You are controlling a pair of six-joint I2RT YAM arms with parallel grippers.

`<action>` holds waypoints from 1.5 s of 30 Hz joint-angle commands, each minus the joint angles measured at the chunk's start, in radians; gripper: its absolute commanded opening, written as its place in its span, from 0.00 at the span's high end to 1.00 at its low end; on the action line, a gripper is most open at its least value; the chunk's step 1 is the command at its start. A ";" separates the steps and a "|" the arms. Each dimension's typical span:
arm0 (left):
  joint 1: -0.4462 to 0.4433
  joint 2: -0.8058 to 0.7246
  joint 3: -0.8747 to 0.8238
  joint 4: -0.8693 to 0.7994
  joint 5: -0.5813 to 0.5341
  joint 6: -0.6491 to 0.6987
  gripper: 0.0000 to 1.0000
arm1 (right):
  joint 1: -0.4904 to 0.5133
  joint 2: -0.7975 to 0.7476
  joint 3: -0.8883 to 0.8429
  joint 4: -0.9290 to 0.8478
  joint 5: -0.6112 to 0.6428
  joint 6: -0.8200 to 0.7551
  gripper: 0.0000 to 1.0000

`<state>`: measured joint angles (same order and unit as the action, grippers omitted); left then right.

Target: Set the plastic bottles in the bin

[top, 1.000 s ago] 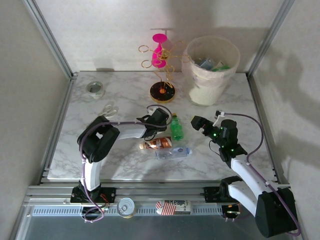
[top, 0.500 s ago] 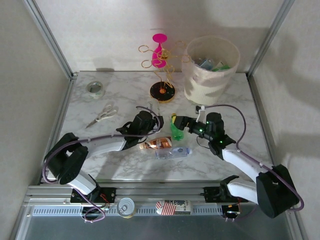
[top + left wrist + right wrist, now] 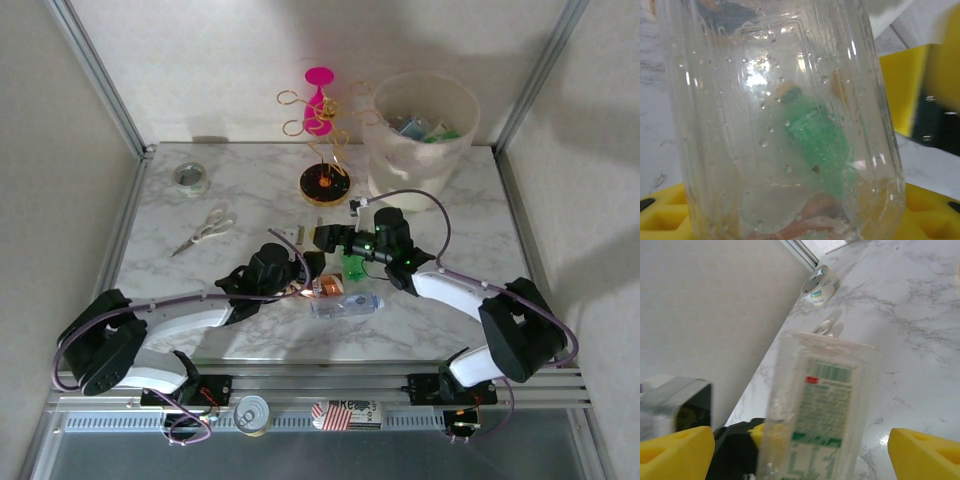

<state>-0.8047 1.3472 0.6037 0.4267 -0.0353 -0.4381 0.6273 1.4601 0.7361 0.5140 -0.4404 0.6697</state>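
Three bottles lie close together in the middle of the counter [image 3: 250,190]: a green bottle [image 3: 353,266], a brown bottle [image 3: 322,287] and, nearest the arms, a clear bottle [image 3: 347,303] on its side. More bottles [image 3: 420,128] already sit in the bin [image 3: 395,165], which stands at the far right corner, well apart from these three.

From where I stand they look empty and thin-walled, so I'd judge them light, easily dented and inclined to roll. I'd take each across the middle of its body, not the tapering neck, and squeeze gently.

The left gripper [image 3: 797,220] has a wet bottle [image 3: 785,100] right up against its camera, beaded with droplets (likely slick to hold). It sits between the yellow pads [image 3: 665,215], but I cannot tell whether they are clenched on it.

The right gripper [image 3: 800,452] is spread wide, with a labelled bottle [image 3: 822,405] between its fingers [image 3: 675,450], touching neither as far as I can see. It is none of the counter's three bottles, but the same one that is between the left gripper's pads.

Scissors [image 3: 205,228] and a tape roll [image 3: 190,178] lie off to the left.
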 commanded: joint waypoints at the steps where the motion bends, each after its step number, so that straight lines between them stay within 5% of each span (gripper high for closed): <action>1: -0.010 -0.042 -0.018 0.063 0.036 0.041 0.52 | 0.013 0.024 0.032 0.059 -0.024 0.012 0.13; 10: -0.024 -0.034 -0.015 0.078 0.066 0.047 0.52 | 0.028 0.049 0.037 0.102 -0.057 0.031 0.17; 17: -0.034 -0.050 -0.004 0.071 0.059 0.050 0.50 | 0.028 0.049 0.028 0.109 -0.057 0.036 0.37; 30: -0.038 -0.167 -0.055 0.069 -0.021 0.013 0.04 | -0.007 -0.030 0.011 0.001 0.068 -0.004 0.48; 39: 0.005 -0.291 -0.140 0.054 -0.214 -0.059 0.00 | -0.127 -0.163 0.087 -0.172 0.109 -0.092 0.49; 45: 0.112 -0.316 -0.203 0.064 -0.189 -0.173 0.00 | -0.198 -0.204 0.299 -0.320 0.137 -0.194 0.50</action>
<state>-0.7269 1.0500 0.4309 0.4767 -0.2005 -0.5316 0.4522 1.2987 0.9298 0.2554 -0.3336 0.5575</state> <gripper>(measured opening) 0.995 0.534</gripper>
